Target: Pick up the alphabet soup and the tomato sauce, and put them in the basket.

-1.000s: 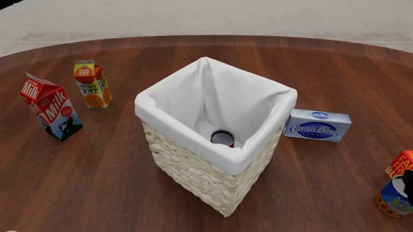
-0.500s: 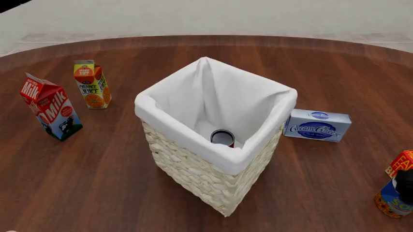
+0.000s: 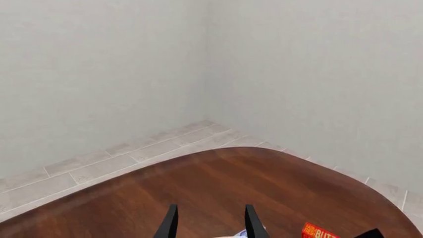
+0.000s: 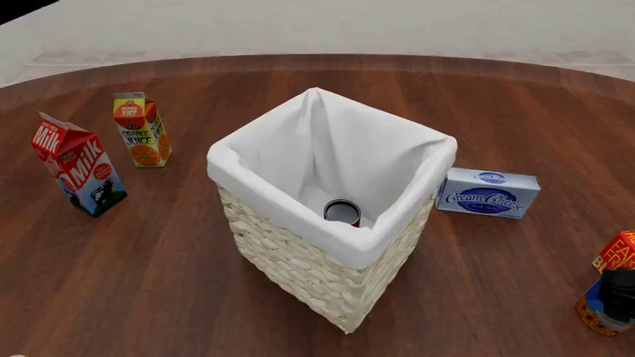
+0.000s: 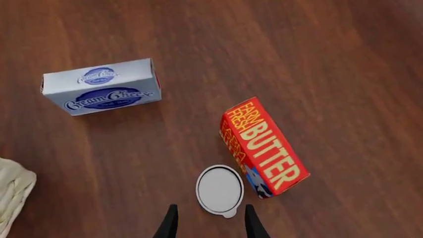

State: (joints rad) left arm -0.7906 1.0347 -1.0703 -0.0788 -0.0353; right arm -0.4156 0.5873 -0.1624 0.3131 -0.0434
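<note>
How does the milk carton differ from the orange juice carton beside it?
The milk carton is red and blue and looks the larger; the orange juice carton is orange, yellow and green and looks slimmer. The milk carton sits nearer the camera's side of the table; the juice carton sits farther back. Both stand upright, apart from each other, left of the basket, and both have gabled tops.

The basket (image 4: 332, 223) stands mid-table with the tomato sauce (image 4: 343, 212) upright inside on its liner. The cream cheese box (image 4: 488, 193) lies just right of the basket; milk (image 4: 77, 163) and orange juice (image 4: 141, 129) cartons stand well left. Far right of the basket, the alphabet soup (image 4: 601, 309) sits beside a butter box (image 4: 616, 251), partly covered by a dark gripper (image 4: 620, 294).
</note>
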